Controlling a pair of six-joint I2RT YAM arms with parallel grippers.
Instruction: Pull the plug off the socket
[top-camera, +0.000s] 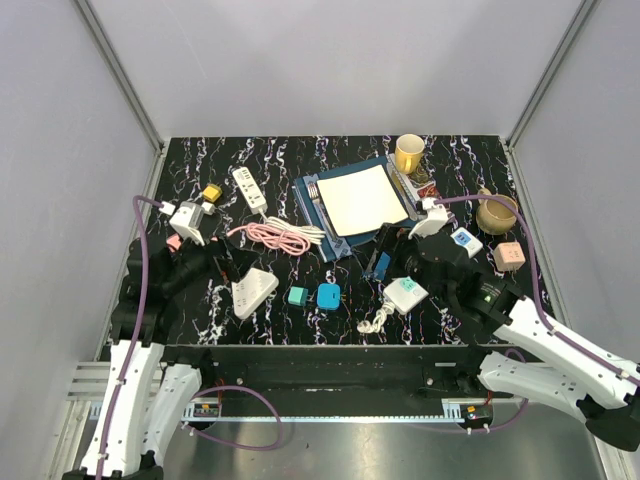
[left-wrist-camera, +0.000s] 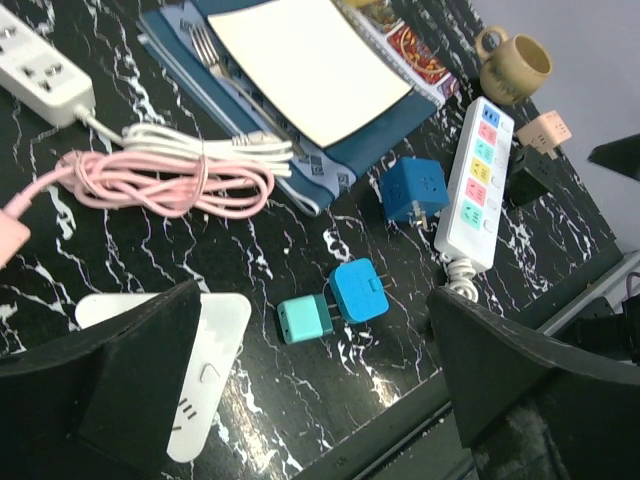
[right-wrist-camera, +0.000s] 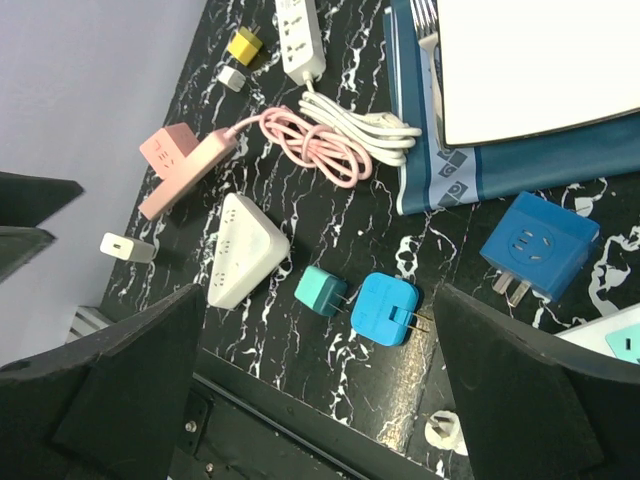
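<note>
triangular socket (top-camera: 253, 292) left of plug (top-camera: 297, 296) | adapter (top-camera: 329, 295) right of plug | plate (top-camera: 362, 199) behind

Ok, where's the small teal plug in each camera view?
Top external: teal plug just below centre, slightly left.
Left wrist: teal plug lower centre.
Right wrist: teal plug just below centre.
Landmark: blue adapter at its right side in all three.
</note>
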